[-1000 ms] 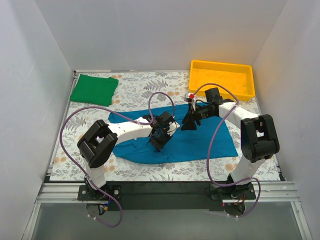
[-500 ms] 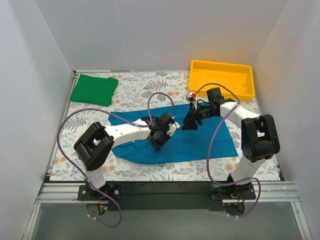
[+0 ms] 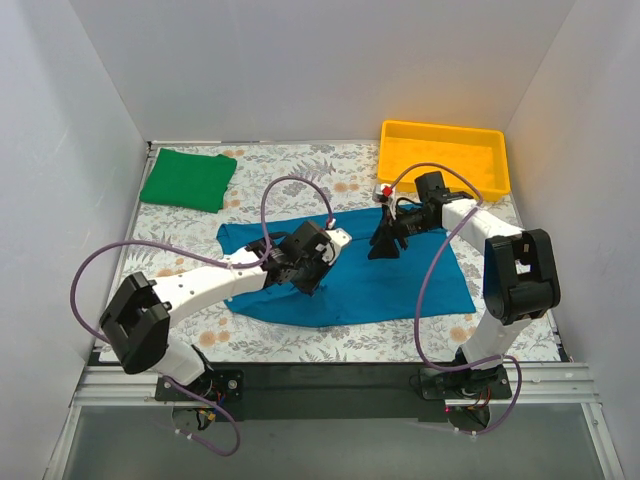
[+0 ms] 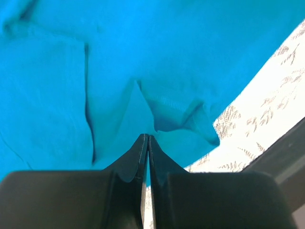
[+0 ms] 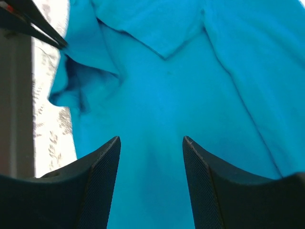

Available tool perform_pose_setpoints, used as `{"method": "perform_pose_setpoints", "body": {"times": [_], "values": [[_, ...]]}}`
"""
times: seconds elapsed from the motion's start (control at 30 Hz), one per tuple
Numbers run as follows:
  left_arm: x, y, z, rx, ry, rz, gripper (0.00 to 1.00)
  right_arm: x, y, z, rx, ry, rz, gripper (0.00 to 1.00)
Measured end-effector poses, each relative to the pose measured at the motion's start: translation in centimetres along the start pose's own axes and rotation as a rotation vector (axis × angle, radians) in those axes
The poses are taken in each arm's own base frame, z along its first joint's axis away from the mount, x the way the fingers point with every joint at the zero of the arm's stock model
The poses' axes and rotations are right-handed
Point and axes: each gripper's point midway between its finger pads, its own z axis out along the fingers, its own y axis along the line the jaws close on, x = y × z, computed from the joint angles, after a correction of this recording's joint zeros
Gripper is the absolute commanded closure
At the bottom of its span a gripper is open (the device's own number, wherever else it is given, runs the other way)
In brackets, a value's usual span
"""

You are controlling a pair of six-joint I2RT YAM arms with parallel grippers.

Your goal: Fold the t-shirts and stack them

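Observation:
The teal-blue t-shirt (image 3: pixel 400 285) lies spread out and wrinkled on the floral table. The bright green t-shirt (image 3: pixel 188 180) lies folded at the far left corner. My left gripper (image 3: pixel 308 264) is shut on a fold of the teal shirt near its middle. In the left wrist view the jaws (image 4: pixel 145 138) pinch cloth that tents up from the shirt (image 4: pixel 71 71). My right gripper (image 3: pixel 383 246) hangs open and empty just over the shirt's upper right part. In the right wrist view its fingers (image 5: pixel 151 139) straddle flat teal cloth (image 5: pixel 167 95).
A yellow plastic tray (image 3: pixel 440 127) stands at the far right corner, close behind the right arm. White walls close in the table on three sides. The floral tablecloth (image 3: pixel 290 180) shows around both shirts.
My left arm has swung out to the left and its gripper has drawn the pinched teal cloth up. The right gripper has edged slightly away from me.

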Motion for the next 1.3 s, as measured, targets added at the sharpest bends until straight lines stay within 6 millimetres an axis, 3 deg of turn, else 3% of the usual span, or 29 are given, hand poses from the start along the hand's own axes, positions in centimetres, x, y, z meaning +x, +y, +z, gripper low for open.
{"method": "perform_pose_setpoints", "body": {"times": [0.1,0.2,0.33,0.57,0.83,1.3], "values": [[1.1,0.0,-0.5,0.001,0.000,-0.018,1.00,0.3,-0.6,-1.1,0.045,0.062,-0.060,0.38],[1.9,0.0,-1.5,0.004,-0.025,-0.037,1.00,2.2,-0.7,-3.3,0.141,0.176,-0.157,0.39],[2.0,-0.1,-3.6,0.015,-0.103,-0.064,1.00,7.4,1.3,-7.8,0.246,0.385,-0.222,0.41],[1.1,-0.3,-5.8,0.033,-0.232,-0.097,1.00,14.3,1.0,-16.8,0.416,0.614,-0.177,0.44],[0.9,-0.2,-6.2,0.031,-0.286,-0.102,1.00,18.4,3.7,-17.3,0.239,0.754,-0.317,0.50],[1.1,0.1,-6.9,0.027,-0.355,-0.112,1.00,19.8,3.7,-17.8,0.194,0.832,-0.402,0.53]]}}
